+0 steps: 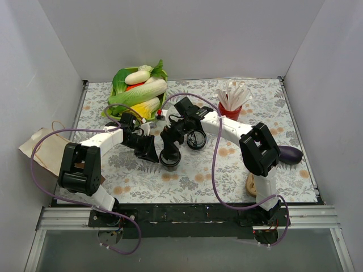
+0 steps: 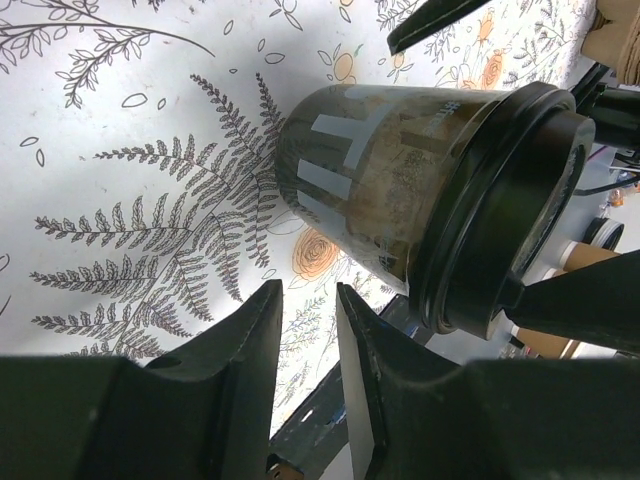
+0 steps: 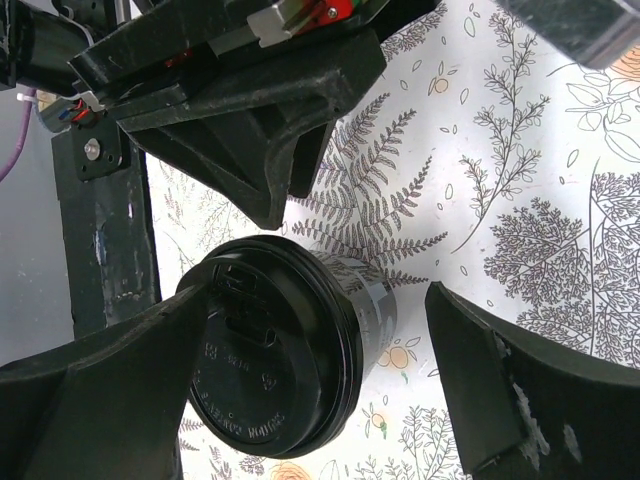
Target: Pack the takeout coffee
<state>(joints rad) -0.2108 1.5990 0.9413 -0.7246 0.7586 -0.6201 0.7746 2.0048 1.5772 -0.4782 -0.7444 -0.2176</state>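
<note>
The takeout coffee [image 1: 170, 160] is a small see-through brownish cup with a black sip lid, standing on the floral cloth at the table's middle. In the right wrist view its lid [image 3: 270, 370] faces the camera. My right gripper [image 3: 318, 300] is open wide and straddles the cup, one finger [image 3: 120, 370] overlapping the lid's edge. From above, the right gripper [image 1: 170, 147] hangs just over the cup. My left gripper [image 1: 150, 150] is close on the cup's left. The left wrist view has the cup [image 2: 400, 190] just beyond its fingertips [image 2: 262, 330], which stand narrowly apart with nothing between them.
A green basket of vegetables [image 1: 139, 90] sits at the back left and a red cup of white sticks [image 1: 229, 109] at the back right. A purple eggplant [image 1: 290, 154] and a tan pulp piece [image 1: 250, 182] lie near the right arm. Brown paper [image 1: 42, 148] lies off the left edge.
</note>
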